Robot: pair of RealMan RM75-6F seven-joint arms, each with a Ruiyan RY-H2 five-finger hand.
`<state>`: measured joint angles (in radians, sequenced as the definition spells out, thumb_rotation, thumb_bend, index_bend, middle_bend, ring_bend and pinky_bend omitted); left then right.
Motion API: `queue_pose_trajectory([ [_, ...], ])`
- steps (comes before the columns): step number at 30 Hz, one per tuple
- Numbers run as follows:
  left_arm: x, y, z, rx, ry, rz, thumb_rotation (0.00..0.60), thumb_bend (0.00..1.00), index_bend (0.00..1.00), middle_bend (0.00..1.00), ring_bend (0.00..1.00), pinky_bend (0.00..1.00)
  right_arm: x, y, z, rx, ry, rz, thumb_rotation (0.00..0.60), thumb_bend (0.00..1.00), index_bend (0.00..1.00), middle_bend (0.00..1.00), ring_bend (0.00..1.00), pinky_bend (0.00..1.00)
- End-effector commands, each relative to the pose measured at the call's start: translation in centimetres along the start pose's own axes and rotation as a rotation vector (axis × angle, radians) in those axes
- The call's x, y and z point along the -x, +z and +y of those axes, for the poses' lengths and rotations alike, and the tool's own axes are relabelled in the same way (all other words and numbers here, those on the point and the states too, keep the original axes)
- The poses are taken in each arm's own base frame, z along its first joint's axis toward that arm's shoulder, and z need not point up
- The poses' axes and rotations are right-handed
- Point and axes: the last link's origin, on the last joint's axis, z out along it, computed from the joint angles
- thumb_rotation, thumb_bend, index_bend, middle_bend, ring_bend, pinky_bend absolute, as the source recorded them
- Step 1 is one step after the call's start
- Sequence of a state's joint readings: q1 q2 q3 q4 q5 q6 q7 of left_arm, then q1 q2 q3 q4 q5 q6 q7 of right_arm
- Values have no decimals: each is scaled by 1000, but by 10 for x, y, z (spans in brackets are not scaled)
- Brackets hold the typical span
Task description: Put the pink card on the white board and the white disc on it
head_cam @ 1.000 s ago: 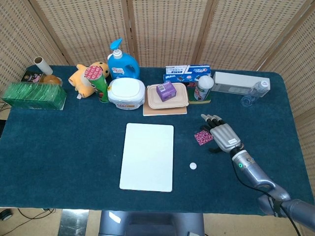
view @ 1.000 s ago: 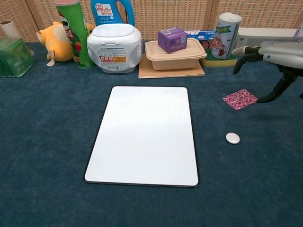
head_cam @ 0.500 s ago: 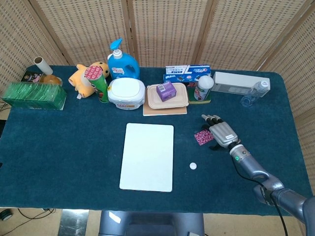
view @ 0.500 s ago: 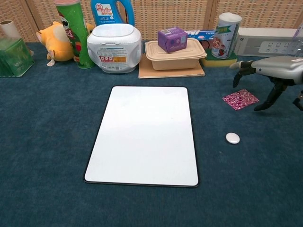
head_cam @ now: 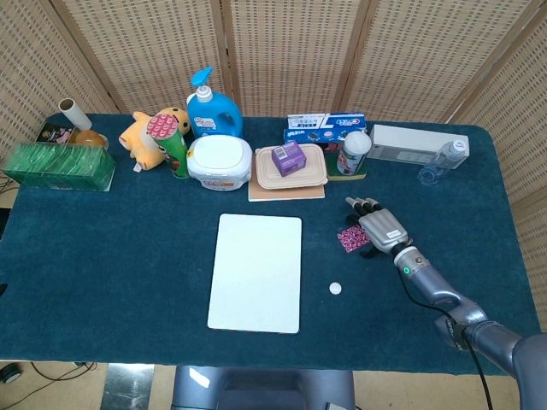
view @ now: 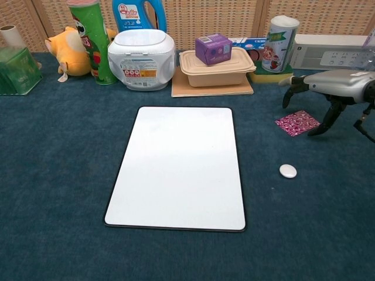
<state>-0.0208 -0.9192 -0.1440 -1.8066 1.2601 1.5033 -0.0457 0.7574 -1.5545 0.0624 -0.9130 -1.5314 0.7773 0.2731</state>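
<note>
The pink card (head_cam: pixel 351 238) (view: pixel 297 123) lies flat on the blue cloth, right of the white board (head_cam: pixel 256 271) (view: pixel 179 166). The small white disc (head_cam: pixel 335 289) (view: pixel 287 171) rests on the cloth in front of the card, off the board. My right hand (head_cam: pixel 381 228) (view: pixel 328 91) hovers over the card's right side, fingers spread and pointing forward, thumb reaching toward the cloth just beside the card. It holds nothing. Only a dark tip of my left hand shows, at the left edge of the head view.
Along the back stand a white tub (head_cam: pixel 220 160), a beige lunch box (head_cam: pixel 291 169) with a purple box on it, a cylindrical can (head_cam: pixel 354 153), a grey box (head_cam: pixel 417 141), a detergent bottle (head_cam: pixel 212 107), a plush toy (head_cam: pixel 147 135) and a green box (head_cam: pixel 58 166).
My right hand has drifted left and a little lower, coming closer over the pink card. Card, disc and board have not moved.
</note>
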Motion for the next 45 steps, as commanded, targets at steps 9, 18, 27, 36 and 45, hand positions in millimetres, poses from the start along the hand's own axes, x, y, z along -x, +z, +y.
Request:
queue_pose_trajectory([
  [9,-1,1,-1,0,-4,-1,600,101,0,0,0,0,0,8,-4,4,-6,-11,600,243,287,21,0,0],
  [18,-2,0,-3,-2,-11,3,600,101,0,0,0,0,-4,15,-3,27,-5,-61,600,255,319,33,0,0],
  [27,-2,0,-3,-1,-15,0,600,100,0,0,0,0,-5,17,0,46,-12,-69,600,261,339,44,0,0],
  [36,-3,-1,-4,1,-20,4,600,100,0,0,0,0,-2,18,-3,46,-9,-76,600,276,368,49,0,0],
  [45,-3,0,-4,1,-26,3,600,100,0,0,0,0,0,19,-6,41,7,-62,600,287,473,62,1,0],
])
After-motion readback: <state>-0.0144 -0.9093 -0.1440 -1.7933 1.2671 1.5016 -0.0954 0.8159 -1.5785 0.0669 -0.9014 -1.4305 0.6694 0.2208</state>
